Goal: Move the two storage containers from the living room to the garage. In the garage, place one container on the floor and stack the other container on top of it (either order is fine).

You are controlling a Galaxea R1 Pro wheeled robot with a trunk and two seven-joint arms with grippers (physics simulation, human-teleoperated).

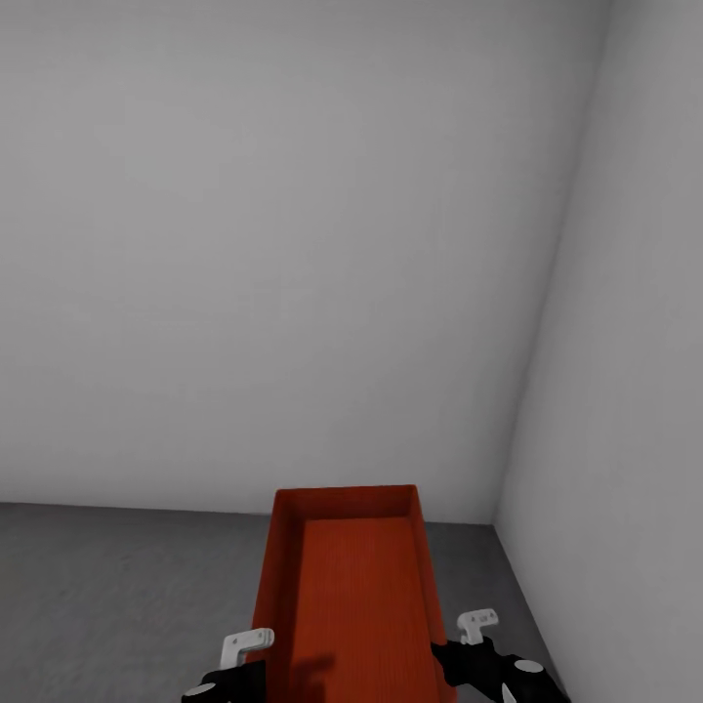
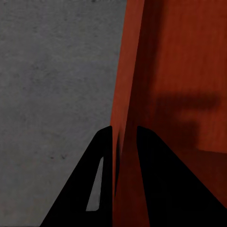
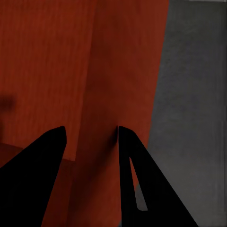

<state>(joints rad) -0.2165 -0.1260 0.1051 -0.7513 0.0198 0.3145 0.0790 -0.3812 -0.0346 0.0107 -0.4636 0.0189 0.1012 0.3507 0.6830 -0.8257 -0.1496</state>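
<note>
One orange-red storage container (image 1: 347, 605), lidless and empty, hangs lengthwise in front of me above the dark grey concrete floor (image 1: 117, 586) of the garage. My left gripper (image 1: 237, 656) is shut on its left long wall (image 2: 125, 71), one finger inside and one outside. On the opposite long wall (image 3: 101, 85), my right gripper (image 1: 475, 635) is shut the same way. In the wrist views the left gripper (image 2: 124, 130) and right gripper (image 3: 91, 128) straddle the thin walls, with floor (image 2: 47, 71) beyond. The second container is out of view.
A plain pale grey wall (image 1: 293, 244) stands straight ahead and a second one (image 1: 635, 342) runs along the right, meeting in a corner just past the container's far end. Bare concrete stretches to the left.
</note>
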